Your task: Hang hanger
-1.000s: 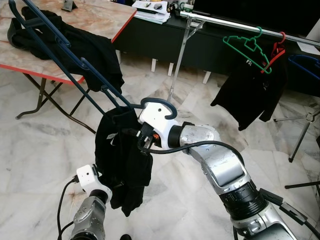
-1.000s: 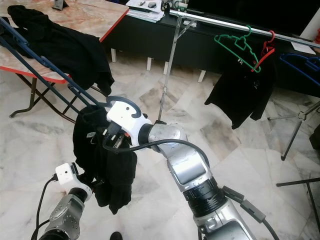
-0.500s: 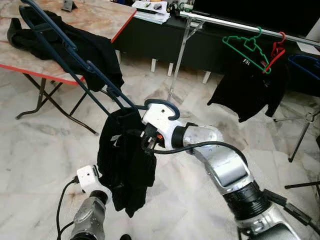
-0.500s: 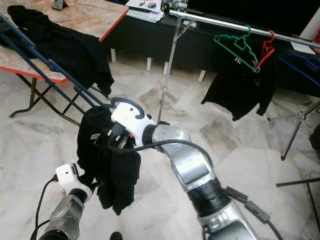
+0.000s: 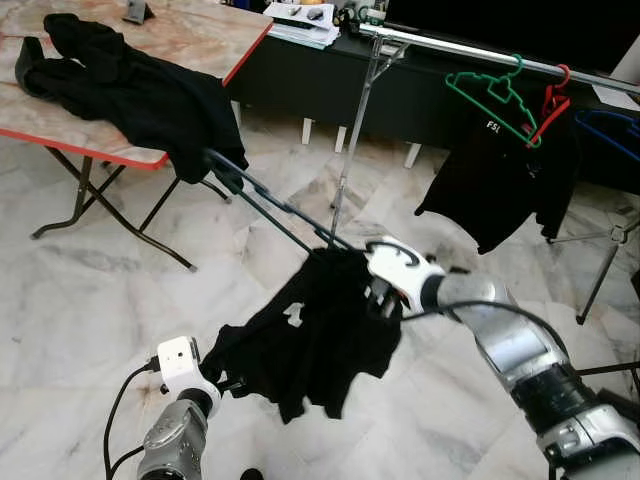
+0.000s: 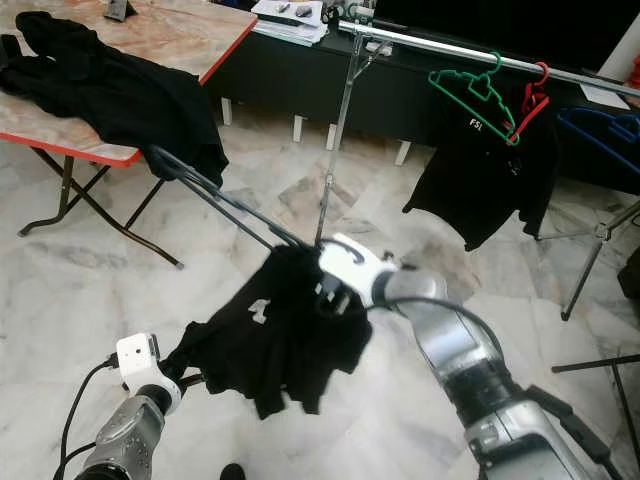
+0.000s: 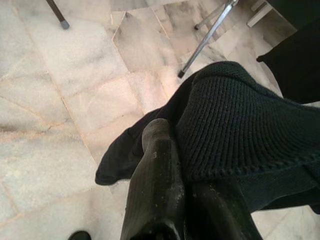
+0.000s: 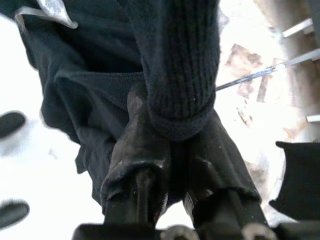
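A black garment point(image 5: 320, 335) hangs spread out in mid-air above a pale marble floor point(image 5: 90, 290), held between the robot's two arms. The right end effector point(image 5: 385, 298), at the end of a silver arm reaching in from the lower right, sits at the garment's upper edge. In the right wrist view its two black fingers point(image 8: 137, 145) are pressed together on a ribbed knit fold of the cloth. A dark blue hanger point(image 5: 270, 205) slants up and away to the left from the point where the right end effector meets the garment; its far end reaches toward the folding bench point(image 5: 60, 125). Whether the fingers also pinch the hanger itself cannot be told.

The left end effector point(image 5: 228, 372) is low on the left and grips the garment's lower left corner. In the left wrist view its fingers point(image 7: 157, 175) are closed on the ribbed hem, with the floor below.

The bench at upper left has a marbled top with a red edge, and another black garment point(image 5: 130, 85) lies draped over it. At the back right runs a silver clothes rail point(image 5: 460, 48). A green hanger point(image 5: 495, 90) and a red hanger point(image 5: 552, 100) hang from it, with a black shirt point(image 5: 500, 180) hanging under them.
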You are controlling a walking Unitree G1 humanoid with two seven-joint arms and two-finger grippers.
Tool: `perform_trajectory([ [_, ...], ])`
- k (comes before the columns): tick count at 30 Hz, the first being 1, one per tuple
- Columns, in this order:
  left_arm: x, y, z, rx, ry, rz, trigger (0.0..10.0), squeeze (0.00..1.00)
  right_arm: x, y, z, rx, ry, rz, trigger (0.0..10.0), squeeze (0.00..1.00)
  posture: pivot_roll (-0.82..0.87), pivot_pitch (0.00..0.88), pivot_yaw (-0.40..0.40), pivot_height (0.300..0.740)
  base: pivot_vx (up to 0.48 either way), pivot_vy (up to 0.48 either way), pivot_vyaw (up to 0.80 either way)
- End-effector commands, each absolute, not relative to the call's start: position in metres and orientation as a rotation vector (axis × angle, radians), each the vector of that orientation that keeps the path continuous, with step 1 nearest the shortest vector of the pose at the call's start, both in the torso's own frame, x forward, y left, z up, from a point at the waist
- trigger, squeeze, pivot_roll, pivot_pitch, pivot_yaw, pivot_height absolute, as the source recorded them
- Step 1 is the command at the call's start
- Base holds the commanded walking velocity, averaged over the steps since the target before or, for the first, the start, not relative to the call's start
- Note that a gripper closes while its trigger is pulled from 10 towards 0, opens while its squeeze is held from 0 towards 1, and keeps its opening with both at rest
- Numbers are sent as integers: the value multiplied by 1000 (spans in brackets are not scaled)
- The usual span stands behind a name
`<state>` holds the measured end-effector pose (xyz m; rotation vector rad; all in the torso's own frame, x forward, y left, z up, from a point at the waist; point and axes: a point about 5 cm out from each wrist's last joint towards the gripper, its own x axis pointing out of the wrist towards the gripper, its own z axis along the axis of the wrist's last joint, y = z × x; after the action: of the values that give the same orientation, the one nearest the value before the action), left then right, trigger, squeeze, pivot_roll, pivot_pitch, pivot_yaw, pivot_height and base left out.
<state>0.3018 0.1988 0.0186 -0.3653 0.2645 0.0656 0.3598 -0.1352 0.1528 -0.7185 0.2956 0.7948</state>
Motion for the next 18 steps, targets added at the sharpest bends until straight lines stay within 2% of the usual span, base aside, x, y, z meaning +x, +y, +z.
perform_trajectory([
  [1,289,209,6,-351,326,112,0,0,356,-157,144,-777,345,798,10000,0,7,214,-134,740,0,0,0],
  [5,287,212,4,-331,345,98,0,0,343,-173,110,-904,442,879,10000,0,10,215,-131,740,0,0,0],
  [9,286,213,3,-317,366,88,0,0,334,-177,92,-933,473,945,10000,0,12,214,-128,740,0,0,0],
  [12,285,214,2,-310,376,83,0,0,326,-185,78,-1044,511,1000,10000,0,17,214,-122,740,0,0,0],
  [16,284,214,1,-306,382,78,0,0,320,-187,70,-1019,514,1038,10000,0,18,211,-119,740,0,0,0],
  [18,284,213,1,-303,389,72,0,0,314,-194,62,-1063,558,1085,10000,0,18,211,-119,740,0,0,0],
])
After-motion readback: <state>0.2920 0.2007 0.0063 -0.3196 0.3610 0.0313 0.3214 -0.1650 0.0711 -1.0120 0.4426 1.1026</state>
